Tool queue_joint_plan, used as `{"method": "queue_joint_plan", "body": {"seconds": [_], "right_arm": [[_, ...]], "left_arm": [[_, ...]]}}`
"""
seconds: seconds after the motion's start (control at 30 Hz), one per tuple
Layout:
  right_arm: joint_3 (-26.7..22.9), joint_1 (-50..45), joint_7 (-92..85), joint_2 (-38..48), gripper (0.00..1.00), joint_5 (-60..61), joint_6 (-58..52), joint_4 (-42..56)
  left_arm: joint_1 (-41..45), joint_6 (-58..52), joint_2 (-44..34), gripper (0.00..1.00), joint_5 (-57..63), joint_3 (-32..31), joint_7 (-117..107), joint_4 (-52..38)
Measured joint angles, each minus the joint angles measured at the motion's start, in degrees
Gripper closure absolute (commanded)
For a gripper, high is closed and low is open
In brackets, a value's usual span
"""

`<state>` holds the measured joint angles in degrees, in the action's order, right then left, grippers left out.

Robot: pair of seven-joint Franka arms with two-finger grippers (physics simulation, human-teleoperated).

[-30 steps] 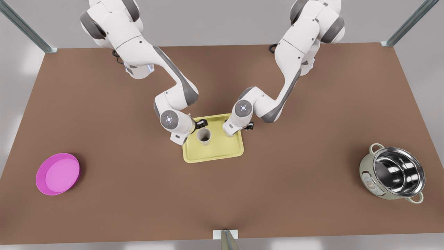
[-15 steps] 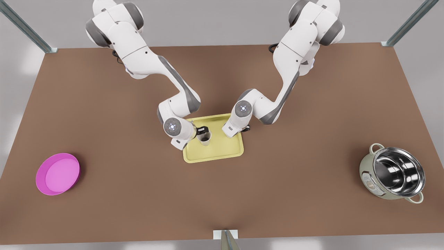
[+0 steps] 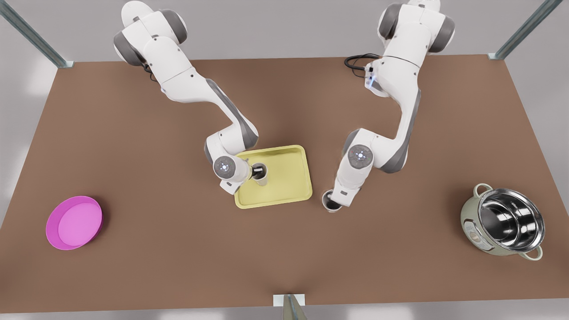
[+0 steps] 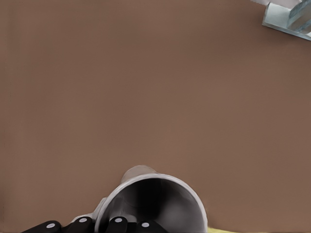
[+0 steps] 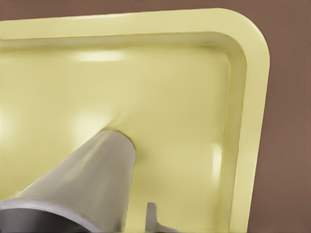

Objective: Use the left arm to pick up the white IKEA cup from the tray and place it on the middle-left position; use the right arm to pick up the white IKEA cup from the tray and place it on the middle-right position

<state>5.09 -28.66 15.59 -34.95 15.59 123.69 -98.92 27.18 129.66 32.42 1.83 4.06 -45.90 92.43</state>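
Observation:
The pale yellow tray [image 3: 289, 178] lies at the table's middle. One white cup [image 3: 262, 177] stands upright on it near the edge toward the front view's left. My right gripper [image 3: 257, 171] is at this cup's rim and open. In the right wrist view one fingertip [image 5: 153, 216] stands a little apart from the cup [image 5: 97, 170] wall. The other white cup [image 3: 330, 203] is off the tray, over the table just to the front view's right of it. My left gripper [image 3: 333, 201] is shut on its rim, with fingers [image 4: 80, 224] against the cup [image 4: 155, 204].
A round magenta dish [image 3: 74, 222] sits at the front view's left and a steel pot [image 3: 504, 226] at its right, both far from the arms. A metal bracket [image 3: 289, 301] marks the near table edge. Bare brown table surrounds the tray.
My left gripper has carried its cup off the tray toward the front view's right and the near edge. My right gripper has closed in on the other cup's rim; that cup has not moved.

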Motion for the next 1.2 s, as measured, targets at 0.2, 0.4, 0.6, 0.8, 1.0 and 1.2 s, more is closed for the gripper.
{"method": "queue_joint_plan", "body": {"seconds": [0.2, 0.4, 0.6, 0.8, 1.0, 1.2], "right_arm": [[0.34, 0.11, 0.04, 0.57, 1.0, 1.96, -1.77, 1.9], [0.03, 5.85, -0.74, 4.31, 1.0, 1.58, -14.72, 11.95], [-0.06, 18.36, -5.16, 1.32, 1.0, -8.29, -29.19, 21.25], [-4.33, 24.08, -14.18, -5.73, 1.0, -16.28, -34.89, 30.43], [-5.0, 26.8, -23.26, -11.16, 1.0, -18.04, -32.81, 33.02], [-4.45, 27.36, -30.71, -13.27, 1.0, -17.88, -28.03, 33.14]], "left_arm": [[-15.64, 6.03, 6.16, 0.79, -1.36, 0.89, 6.41, -1.62], [-17.24, 11.11, 8.48, 0.78, -6.93, 0.7, 13.46, -2.96], [-17.16, 14.46, 10.02, 0.32, -8.66, 0.6, 18.68, -3.0], [-17.02, 16.16, 10.27, 0.0, -11.81, 0.53, 26.23, -3.08], [-18.1, 2.92, -5.56, 0.0, -10.37, 0.96, 30.67, -8.16], [-13.25, -19.13, -28.7, 0.0, -5.04, -1.49, 34.85, 3.84]]}}
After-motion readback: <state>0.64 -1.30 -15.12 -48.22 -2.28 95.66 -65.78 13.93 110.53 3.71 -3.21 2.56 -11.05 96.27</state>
